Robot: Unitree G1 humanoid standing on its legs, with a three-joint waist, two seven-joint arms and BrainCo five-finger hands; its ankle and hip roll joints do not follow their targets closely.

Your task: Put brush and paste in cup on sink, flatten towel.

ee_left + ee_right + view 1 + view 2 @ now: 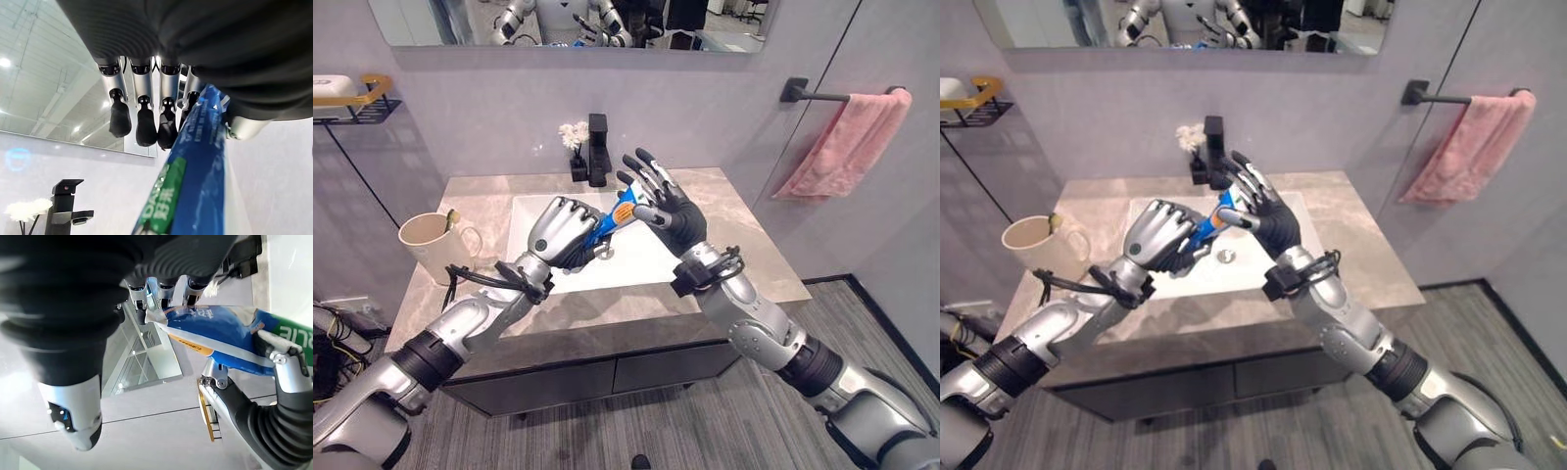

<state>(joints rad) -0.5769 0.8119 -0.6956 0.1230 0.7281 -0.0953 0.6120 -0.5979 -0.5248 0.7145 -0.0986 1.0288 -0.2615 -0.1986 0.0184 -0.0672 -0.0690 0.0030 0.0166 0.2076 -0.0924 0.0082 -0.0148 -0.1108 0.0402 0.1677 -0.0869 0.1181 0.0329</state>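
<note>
Paste passing between hands above the sink

Left hand point(560, 227) is gripping the paste point(613, 217) in curled fingers; right hand point(668, 209), fingers spread, is seemingly touching its end. Left should be holding firmly while right moves away, then carrying it to the cup point(429, 245)

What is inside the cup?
A toothbrush pokes out of the cup on the counter; just its top end shows. The cup's wall hides its bottom. The toothpaste isn't in yet; the left hand holds it above the sink.
</note>
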